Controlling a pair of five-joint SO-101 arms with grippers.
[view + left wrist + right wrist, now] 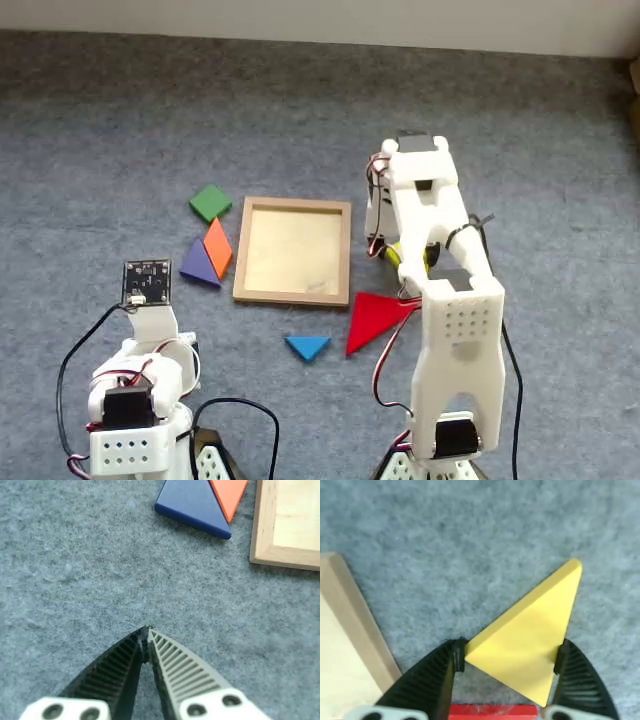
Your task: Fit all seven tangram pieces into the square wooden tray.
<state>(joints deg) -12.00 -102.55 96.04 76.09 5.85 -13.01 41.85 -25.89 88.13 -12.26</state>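
R gripper (509, 657) pinches your flat yellow triangle (530, 635) over grey carpet (470, 530); red triangle (492, 711) just in front, square wooden tray (350, 615) beside. Long edge faces tray, tip points away. L gripper (146, 640) closed, empty, navy triangle (192, 502) beyond.

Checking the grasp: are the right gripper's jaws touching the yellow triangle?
Touching. In the right wrist view, both jaws of the right gripper meet opposite sides of the yellow triangle, no gap.
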